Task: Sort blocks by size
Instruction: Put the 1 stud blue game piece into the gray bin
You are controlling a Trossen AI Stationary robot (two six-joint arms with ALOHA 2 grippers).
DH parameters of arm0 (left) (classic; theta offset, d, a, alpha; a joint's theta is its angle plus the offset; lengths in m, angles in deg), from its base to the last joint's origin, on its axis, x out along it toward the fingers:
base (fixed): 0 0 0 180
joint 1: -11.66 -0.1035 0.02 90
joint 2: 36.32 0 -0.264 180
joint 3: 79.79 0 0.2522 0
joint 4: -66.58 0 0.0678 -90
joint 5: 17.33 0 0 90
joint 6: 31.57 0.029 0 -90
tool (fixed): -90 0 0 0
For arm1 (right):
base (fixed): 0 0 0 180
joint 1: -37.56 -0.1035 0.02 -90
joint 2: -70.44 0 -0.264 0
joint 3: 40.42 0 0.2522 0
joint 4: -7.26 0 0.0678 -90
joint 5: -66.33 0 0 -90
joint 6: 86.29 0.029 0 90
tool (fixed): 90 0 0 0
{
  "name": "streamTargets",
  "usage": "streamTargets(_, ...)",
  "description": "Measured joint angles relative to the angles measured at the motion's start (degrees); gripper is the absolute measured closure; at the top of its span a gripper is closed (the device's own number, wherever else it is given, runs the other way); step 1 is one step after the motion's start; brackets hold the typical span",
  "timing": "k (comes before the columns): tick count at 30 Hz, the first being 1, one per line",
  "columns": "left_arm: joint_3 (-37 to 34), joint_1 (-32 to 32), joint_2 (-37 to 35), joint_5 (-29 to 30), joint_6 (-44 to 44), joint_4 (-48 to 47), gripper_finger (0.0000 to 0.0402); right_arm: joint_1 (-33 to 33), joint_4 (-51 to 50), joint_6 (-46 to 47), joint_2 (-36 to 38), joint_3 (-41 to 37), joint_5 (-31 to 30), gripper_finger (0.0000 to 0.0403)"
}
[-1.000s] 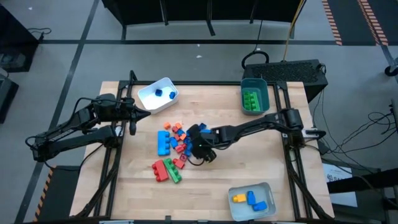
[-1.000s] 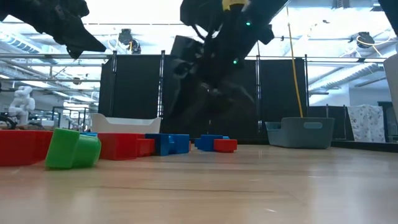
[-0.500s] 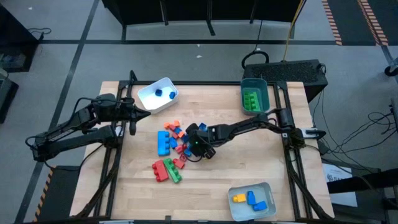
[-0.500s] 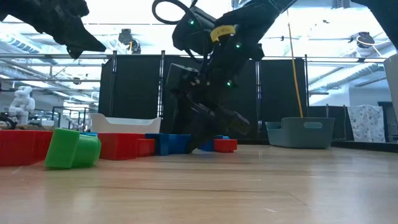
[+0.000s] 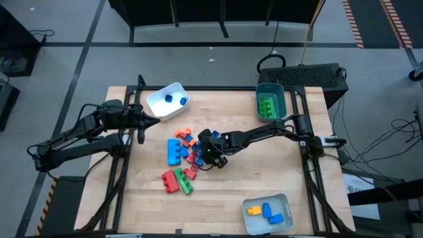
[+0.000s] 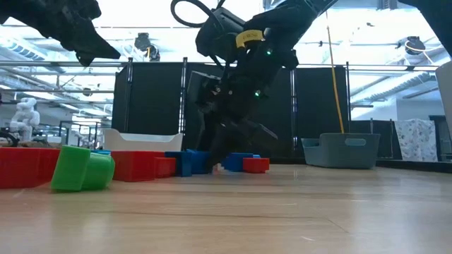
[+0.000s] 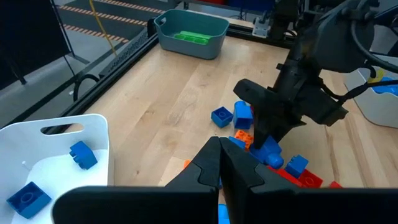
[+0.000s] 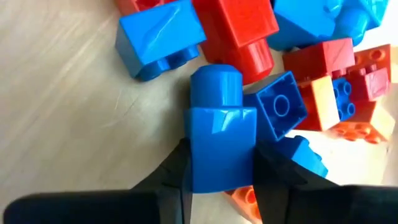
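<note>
High view: right gripper (image 5: pixel 209 153) is down in the loose pile of blocks (image 5: pixel 185 153) at frame centre. Left gripper (image 5: pixel 147 119) waits at centre-left, by the white tray (image 5: pixel 158 99).

Low view: right arm sits low over the blocks mid-frame; the grasp itself is hidden.

Left wrist view: left jaws pressed together, holding nothing.

Right wrist view: jaws clamped on a small blue block (image 8: pixel 221 146) at frame centre, one finger on each flat side. Likely light, rigid and slick plastic, so flat side walls beat the studs, which would probably let it twist. Neighbours touch it and may drag.
</note>
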Motion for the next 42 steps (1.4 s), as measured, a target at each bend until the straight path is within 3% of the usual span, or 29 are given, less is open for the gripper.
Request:
streamTargets(8,0.0,0.0,0.0,0.0,0.0,0.0,0.0391,-1.9,-5.6,5.0,1.0,1.1,0.0,0.0301)
streamTargets(18,0.0,0.0,0.0,0.0,0.0,-0.1,0.0391,-7.7,-26.4,16.2,2.9,10.8,0.0,0.0301)
streamTargets(24,0.0,0.0,0.0,0.0,0.0,-0.1,0.0391,-12.6,-43.2,27.6,4.8,17.4,0.0,0.0301)
streamTargets(29,0.0,0.0,0.0,0.0,0.0,-0.1,0.0391,-18.6,-53.5,41.1,7.1,21.9,0.5,0.0301)
streamTargets(33,0.0,0.0,0.0,-0.1,0.0,0.0,0.0391,-24.7,-55.4,54.9,10.8,22.3,0.3,0.0301)
streamTargets(42,0.0,0.0,0.0,-0.2,0.0,-0.1,0.0391,-41.0,-67.7,96.0,13.9,22.1,-2.6,0.0301)
